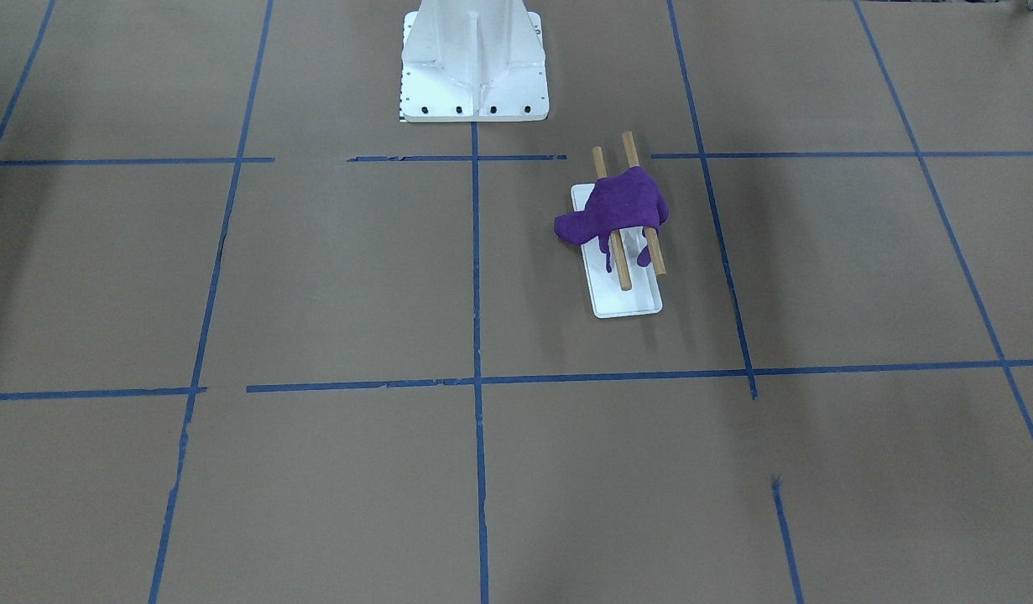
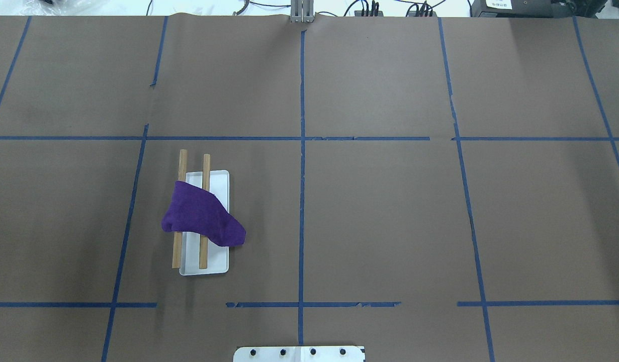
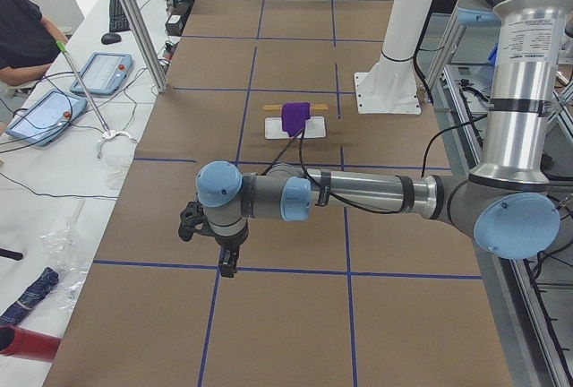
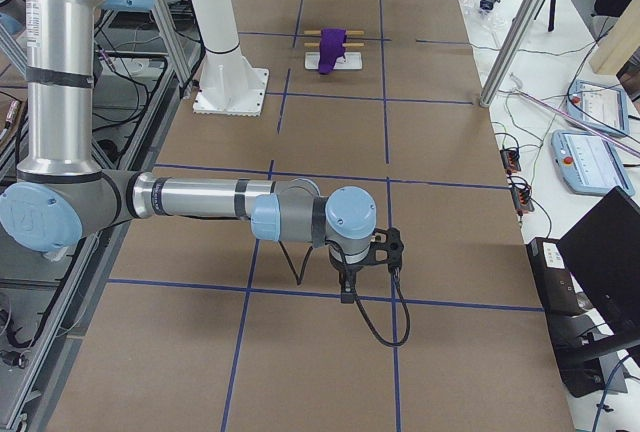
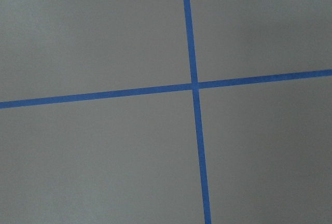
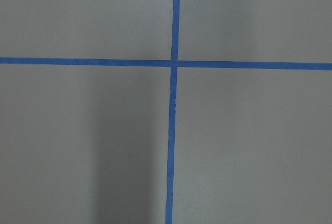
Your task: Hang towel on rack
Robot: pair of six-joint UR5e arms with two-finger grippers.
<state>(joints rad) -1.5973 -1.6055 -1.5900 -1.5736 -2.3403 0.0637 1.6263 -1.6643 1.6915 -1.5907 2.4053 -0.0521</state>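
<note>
Left pincer (image 3: 227, 263): hangs high over the table (image 1: 315, 277) at its left end, well apart from the rack. It shows only in the side view, so I cannot tell whether it is released or clenched. Its wrist camera sees only brown cover and crossing blue tape (image 5: 193, 84).

Right pincer (image 4: 347, 290): hangs high over the right end of the table, also far from the rack. Again only a side view shows it, so I cannot tell its state. Its wrist camera shows bare cover and a tape cross (image 6: 174, 63).

Towel (image 2: 201, 218): purple and bunched, draped across both dowels. A thick lobe overhangs the dowel on the side toward the table's middle. Short tails droop between and under the dowels above the white base. Neither pincer touches it.

Rack (image 2: 219, 183): stands on the left half of the table, near the white pedestal (image 1: 474, 59). Its two dowels lie parallel over the flat base.

Progress: judged from how it lies, the towel is already hung.

Handling: the towel looks soft, light and limp. It would probably slump and trail once lifted. Its load sits unevenly, so a sideways tug could slide it off the smooth wood.

Where to grip: if it needs straightening, pinch the thick overhanging lobe from above, clear of the dowels. Lift rather than drag, because the small rack seems light enough to skid or tip.
</note>
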